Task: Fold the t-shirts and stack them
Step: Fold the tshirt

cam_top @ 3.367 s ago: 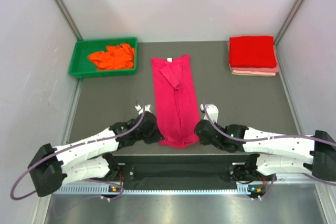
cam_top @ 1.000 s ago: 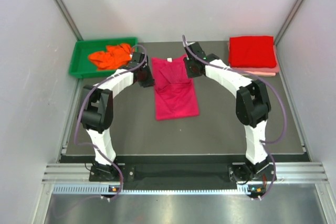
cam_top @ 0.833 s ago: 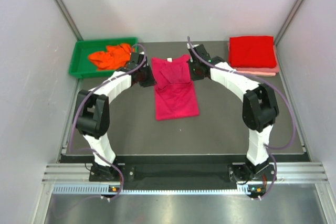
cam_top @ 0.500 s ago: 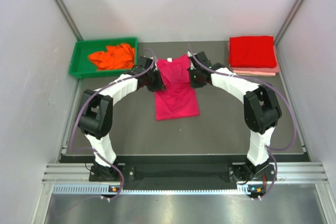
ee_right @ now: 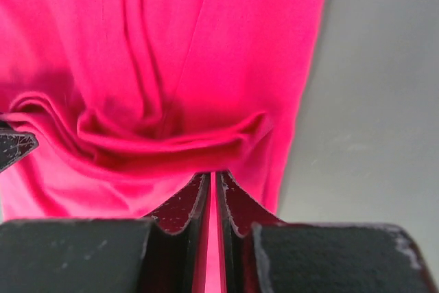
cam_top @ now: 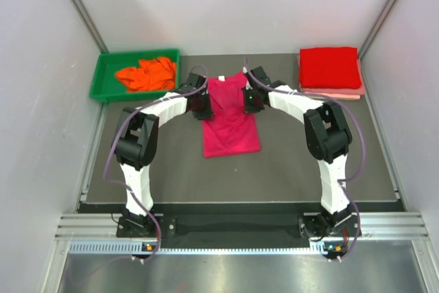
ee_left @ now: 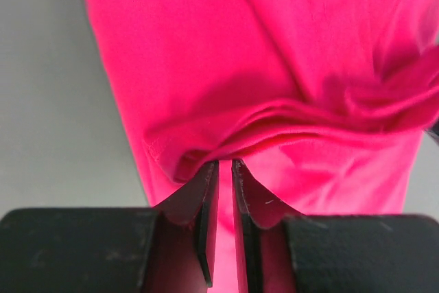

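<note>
The magenta-pink t-shirt [cam_top: 230, 120] lies in the middle of the table, folded into a narrow strip with its near part doubled over. My left gripper [cam_top: 201, 104] is shut on its left edge [ee_left: 199, 156]. My right gripper [cam_top: 248, 99] is shut on its right edge [ee_right: 226, 149]. Both hold a raised fold of the cloth over the lower layer. The bright red t-shirt [cam_top: 329, 66] lies folded on the pale pink t-shirt [cam_top: 333, 93] at the far right. The orange t-shirt [cam_top: 146, 73] lies crumpled in the green tray [cam_top: 103, 77].
The green tray stands at the far left corner. The stack of folded shirts is at the far right corner. White walls close in the table on three sides. The dark table top [cam_top: 302, 149] shows around the shirt.
Both grippers carried the shirt's near end up towards the far end. The shirt is now about two thirds as long.
</note>
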Motion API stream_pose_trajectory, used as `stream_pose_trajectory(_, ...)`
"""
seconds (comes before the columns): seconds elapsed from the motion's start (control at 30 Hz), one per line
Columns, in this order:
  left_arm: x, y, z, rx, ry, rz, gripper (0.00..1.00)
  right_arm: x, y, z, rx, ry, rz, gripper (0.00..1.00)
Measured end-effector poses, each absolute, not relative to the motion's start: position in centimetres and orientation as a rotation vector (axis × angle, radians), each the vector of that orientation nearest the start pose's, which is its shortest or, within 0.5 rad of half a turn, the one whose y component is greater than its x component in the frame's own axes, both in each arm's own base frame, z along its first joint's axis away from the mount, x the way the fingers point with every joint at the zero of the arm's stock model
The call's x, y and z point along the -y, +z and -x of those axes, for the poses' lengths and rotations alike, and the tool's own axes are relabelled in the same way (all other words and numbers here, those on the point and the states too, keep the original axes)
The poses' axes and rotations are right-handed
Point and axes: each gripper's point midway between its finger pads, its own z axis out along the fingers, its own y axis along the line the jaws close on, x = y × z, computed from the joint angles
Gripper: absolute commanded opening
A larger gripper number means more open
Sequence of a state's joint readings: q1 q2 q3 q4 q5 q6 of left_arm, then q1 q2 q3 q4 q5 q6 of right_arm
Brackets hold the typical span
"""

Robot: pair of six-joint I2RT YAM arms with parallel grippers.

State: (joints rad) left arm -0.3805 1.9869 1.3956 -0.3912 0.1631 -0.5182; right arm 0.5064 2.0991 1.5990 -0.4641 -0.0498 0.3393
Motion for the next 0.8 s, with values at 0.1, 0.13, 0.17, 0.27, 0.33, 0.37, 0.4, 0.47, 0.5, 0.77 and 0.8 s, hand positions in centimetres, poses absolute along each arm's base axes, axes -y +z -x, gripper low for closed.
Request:
stream_pose_trajectory(0.1,21.6,5.0,-43.6,-2.592,-0.471,0.110,0.18,-26.0,5.8,-44.7,-2.543,0.394,0.201,0.08)
stream_pose_trajectory(0.13,21.4,5.3,-44.3,-2.578,-0.447,0.111,0.18,-25.8,6.1,-45.2,-2.533,0.394,0.190,0.08)
stream_pose_trajectory(0.17,21.1,5.5,-44.9,-2.570,-0.411,0.117,0.18,-25.6,6.4,-45.6,-2.525,0.394,0.180,0.08)
stream_pose_trajectory(0.27,20.3,5.8,-46.6,-2.546,-0.321,0.131,0.18,-25.2,6.9,-46.5,-2.508,0.394,0.161,0.08)
stream_pose_trajectory(0.33,19.6,5.5,-47.0,-2.548,-0.266,0.142,0.19,-24.9,6.8,-46.6,-2.512,0.390,0.154,0.09)
stream_pose_trajectory(0.37,19.1,5.4,-47.0,-2.556,-0.239,0.148,0.19,-24.8,6.8,-46.6,-2.516,0.387,0.155,0.10)
stream_pose_trajectory(0.4,18.6,5.2,-46.9,-2.564,-0.215,0.155,0.21,-24.8,6.7,-46.4,-2.521,0.384,0.155,0.12)
stream_pose_trajectory(0.47,17.8,5.2,-46.5,-2.578,-0.173,0.158,0.24,-24.7,6.8,-46.3,-2.527,0.381,0.155,0.18)
stream_pose_trajectory(0.5,17.5,5.3,-46.3,-2.583,-0.165,0.155,0.27,-24.5,6.8,-46.0,-2.532,0.377,0.157,0.20)
stream_pose_trajectory(0.77,17.9,9.5,-39.5,-2.585,-0.416,0.082,0.34,-21.6,8.5,-38.9,-2.587,0.467,0.185,0.31)
stream_pose_trajectory(0.8,18.0,9.7,-38.1,-2.593,-0.455,0.072,0.34,-21.3,8.6,-38.0,-2.591,0.486,0.192,0.31)
